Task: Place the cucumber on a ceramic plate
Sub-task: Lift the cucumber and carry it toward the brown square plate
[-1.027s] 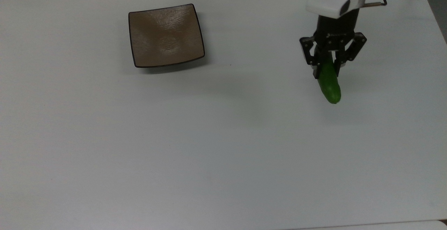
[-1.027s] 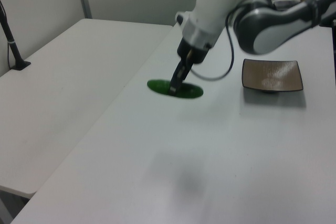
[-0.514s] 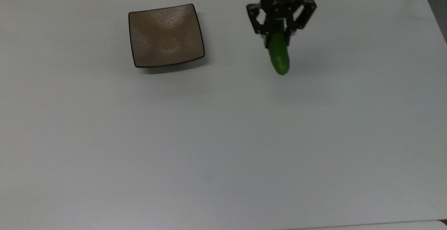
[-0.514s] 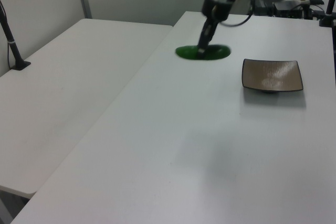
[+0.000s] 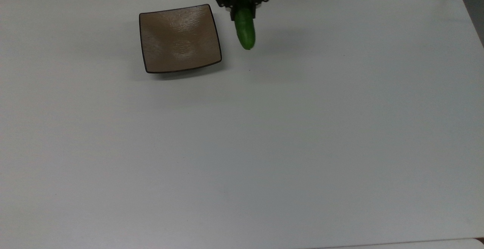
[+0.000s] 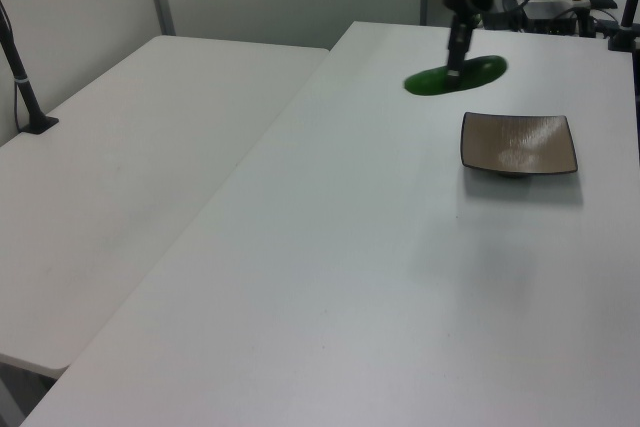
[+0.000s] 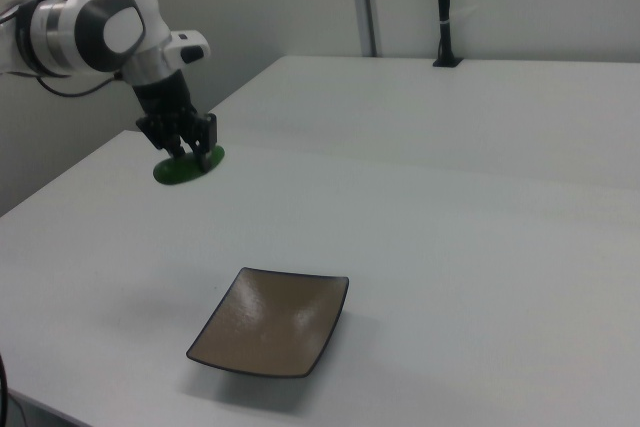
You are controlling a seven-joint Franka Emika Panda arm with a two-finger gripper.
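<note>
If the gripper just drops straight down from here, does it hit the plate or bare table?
Probably bare table: the gripper holds the cucumber beside the plate, off the top view's right rim, though depth is uncertain.

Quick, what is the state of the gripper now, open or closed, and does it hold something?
Gripper: closed on the cucumber, holding it above the table, beside the plate, not over it.

plate point(image 5: 180, 39): glossy ceramic | cucumber point(image 5: 245, 31): smooth | table point(image 5: 264, 147): matt white
</note>
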